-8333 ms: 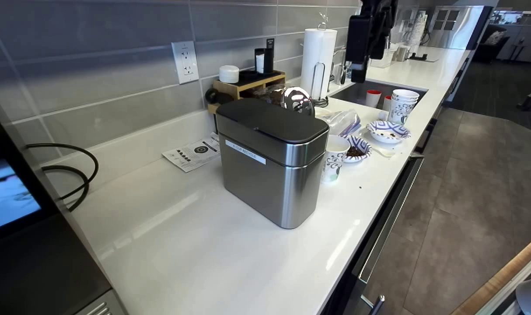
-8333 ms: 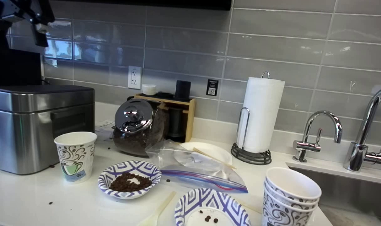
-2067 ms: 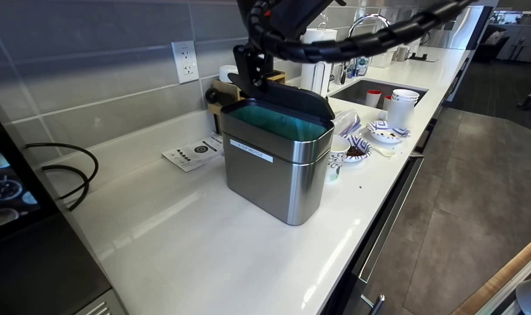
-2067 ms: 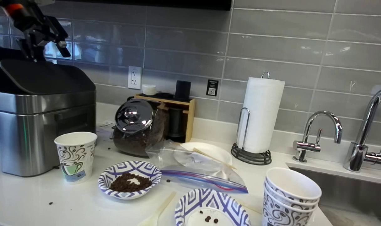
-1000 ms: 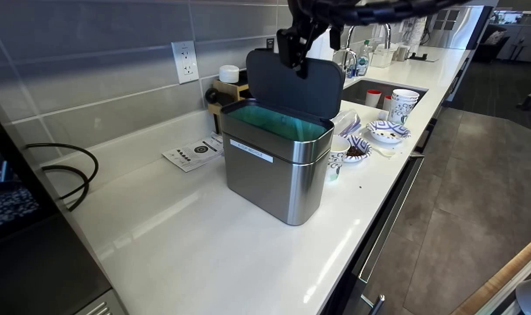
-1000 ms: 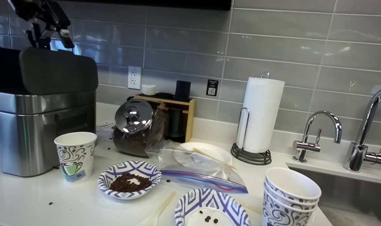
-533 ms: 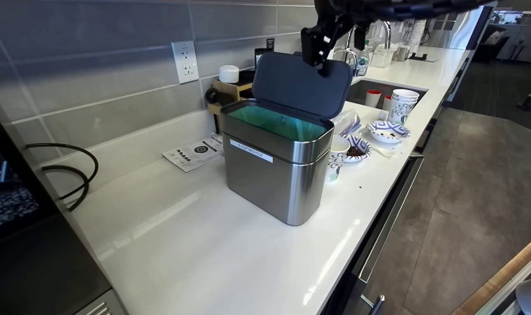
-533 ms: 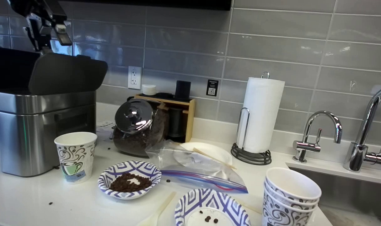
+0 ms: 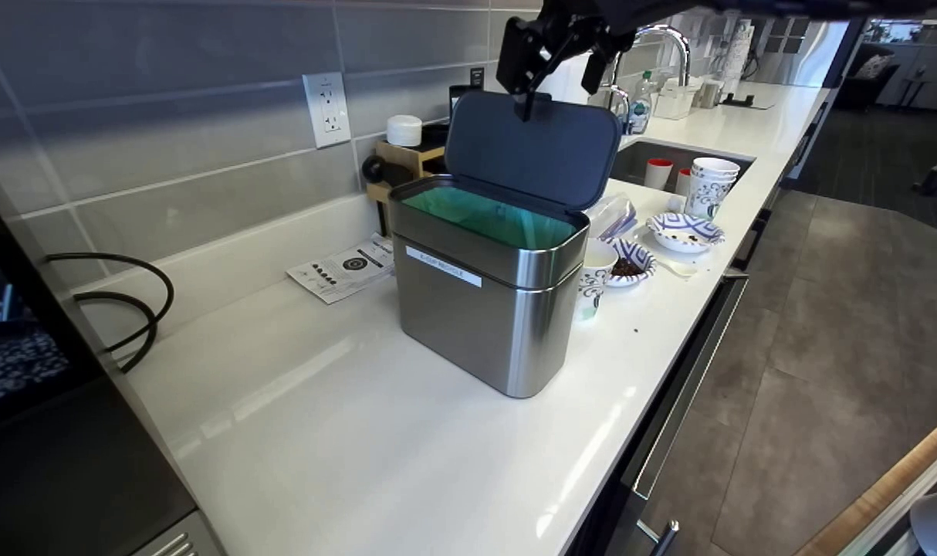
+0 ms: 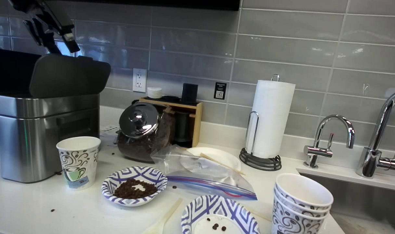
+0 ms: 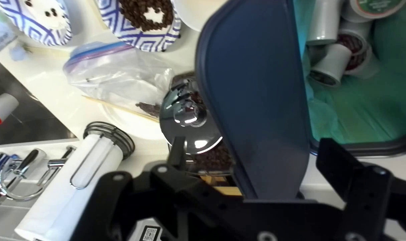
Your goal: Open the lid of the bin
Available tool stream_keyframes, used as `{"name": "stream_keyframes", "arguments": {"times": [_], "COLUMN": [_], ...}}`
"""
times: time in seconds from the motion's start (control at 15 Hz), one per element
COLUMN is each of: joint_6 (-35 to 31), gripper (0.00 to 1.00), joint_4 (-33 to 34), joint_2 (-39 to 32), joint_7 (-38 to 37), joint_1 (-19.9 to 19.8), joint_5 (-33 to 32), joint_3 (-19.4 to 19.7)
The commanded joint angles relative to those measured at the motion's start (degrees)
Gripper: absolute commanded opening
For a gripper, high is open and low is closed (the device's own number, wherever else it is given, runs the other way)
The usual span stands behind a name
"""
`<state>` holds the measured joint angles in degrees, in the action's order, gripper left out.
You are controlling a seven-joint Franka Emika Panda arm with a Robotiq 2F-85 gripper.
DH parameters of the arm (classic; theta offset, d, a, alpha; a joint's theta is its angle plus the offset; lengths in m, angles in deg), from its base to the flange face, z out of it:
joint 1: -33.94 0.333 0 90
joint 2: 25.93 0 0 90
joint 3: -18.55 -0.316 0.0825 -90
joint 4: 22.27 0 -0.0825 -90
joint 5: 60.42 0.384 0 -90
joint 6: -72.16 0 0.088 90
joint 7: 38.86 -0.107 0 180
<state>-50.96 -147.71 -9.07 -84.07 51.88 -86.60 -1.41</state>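
Note:
The brushed steel bin (image 9: 468,316) stands on the counter. Its dark grey lid (image 9: 534,150) is swung up and leans back past upright, showing its inner face. The lid also shows from behind in an exterior view (image 10: 69,76). My gripper (image 9: 558,100) is open at the lid's raised edge, with one finger in front of the inner face. In the wrist view the lid (image 11: 256,93) stands between the spread fingers of my gripper (image 11: 252,144); neither pad clearly presses on it. The metal loop handle cannot be made out.
White pods (image 11: 331,63) lie in the bin's green inside. A paper cup (image 10: 78,162) stands close beside the bin. A glass jar (image 10: 142,130) of beans, a wooden shelf (image 10: 197,126), a plastic bag (image 10: 210,178), bowls (image 10: 135,191) and a paper-towel roll (image 10: 270,118) are nearby.
The lid was shut 8.3 seconds ago; it rose with my gripper and now leans back. The bin shifted slightly. In the last half second my gripper moved sideways while the lid stayed.

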Motion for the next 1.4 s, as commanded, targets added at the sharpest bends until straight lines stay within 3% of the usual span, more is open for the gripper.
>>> {"name": "stream_keyframes", "arguments": {"times": [0.0,0.2,0.6,1.0,1.33], "joint_6": [-9.1,-12.1,-3.0,6.6,10.9], "gripper": [1.0,1.0,1.0,1.0,1.0], "joint_4": [-6.1,-8.3,-7.5,-5.4,-4.8], "joint_2": [5.0,7.3,11.6,15.8,19.0], "joint_7": [1.1,3.0,11.3,17.2,18.6], "joint_1": [-0.9,-1.0,-0.9,-1.8,-3.1], "joint_5": [4.7,8.6,18.8,23.2,24.1], "joint_3": [-0.1,0.0,0.9,1.2,1.1]}}
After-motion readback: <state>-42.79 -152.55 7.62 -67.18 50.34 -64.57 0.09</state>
